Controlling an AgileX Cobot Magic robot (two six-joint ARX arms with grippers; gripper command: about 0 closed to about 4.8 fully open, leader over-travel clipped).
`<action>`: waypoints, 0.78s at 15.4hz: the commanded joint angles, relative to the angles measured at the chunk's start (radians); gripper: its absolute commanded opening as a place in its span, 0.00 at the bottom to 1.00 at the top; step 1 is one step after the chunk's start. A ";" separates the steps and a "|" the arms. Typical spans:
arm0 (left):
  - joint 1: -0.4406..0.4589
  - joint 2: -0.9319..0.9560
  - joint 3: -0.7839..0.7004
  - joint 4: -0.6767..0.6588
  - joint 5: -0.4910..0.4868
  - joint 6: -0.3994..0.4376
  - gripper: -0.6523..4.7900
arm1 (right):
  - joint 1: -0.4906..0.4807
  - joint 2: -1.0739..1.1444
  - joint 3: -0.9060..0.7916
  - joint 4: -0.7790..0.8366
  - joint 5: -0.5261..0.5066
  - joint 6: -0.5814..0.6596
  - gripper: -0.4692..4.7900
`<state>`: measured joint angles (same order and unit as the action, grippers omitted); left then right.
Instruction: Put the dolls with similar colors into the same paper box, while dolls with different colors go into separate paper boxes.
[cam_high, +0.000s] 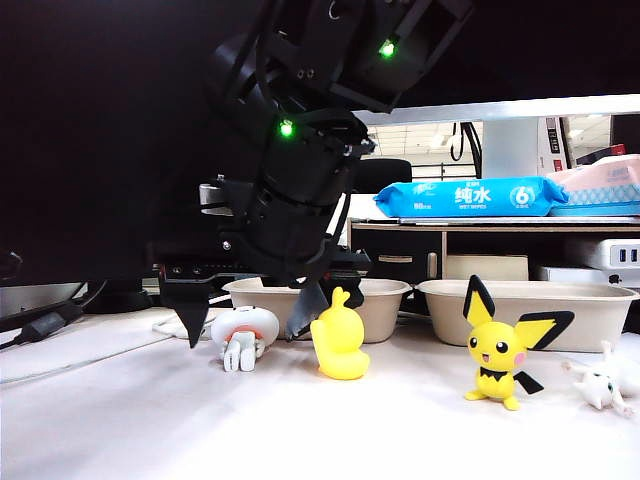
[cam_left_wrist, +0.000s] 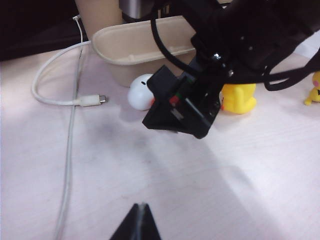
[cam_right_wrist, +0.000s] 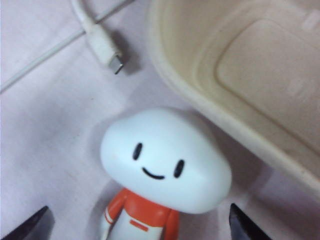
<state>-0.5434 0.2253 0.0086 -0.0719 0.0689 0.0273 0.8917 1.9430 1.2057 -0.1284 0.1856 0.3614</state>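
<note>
Right gripper (cam_high: 248, 320): jaws apart astride white doll (cam_high: 243, 338) | Left gripper (cam_left_wrist: 139, 225): together, near | Risk: fingertip topples doll, or nudges left paper box (cam_high: 380, 300).

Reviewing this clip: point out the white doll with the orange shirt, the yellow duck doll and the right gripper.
white doll (cam_right_wrist: 165, 160): right wrist view, on its smiling face.
yellow duck doll (cam_high: 339, 345): exterior view, on its body.
right gripper (cam_high: 250, 322): exterior view, midway between its open fingertips, straddling the white doll.
</note>
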 joint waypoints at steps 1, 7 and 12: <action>0.000 0.000 0.001 0.006 0.003 -0.001 0.11 | 0.001 0.009 0.004 0.010 -0.005 0.039 0.84; 0.000 0.000 0.001 0.006 0.003 -0.001 0.11 | 0.001 0.010 0.008 0.013 -0.005 0.039 0.36; 0.000 0.000 0.001 0.006 0.003 -0.001 0.11 | 0.000 0.010 0.008 0.028 -0.005 0.039 0.26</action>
<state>-0.5438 0.2253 0.0086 -0.0719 0.0689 0.0273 0.8921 1.9491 1.2163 -0.0769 0.1799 0.3996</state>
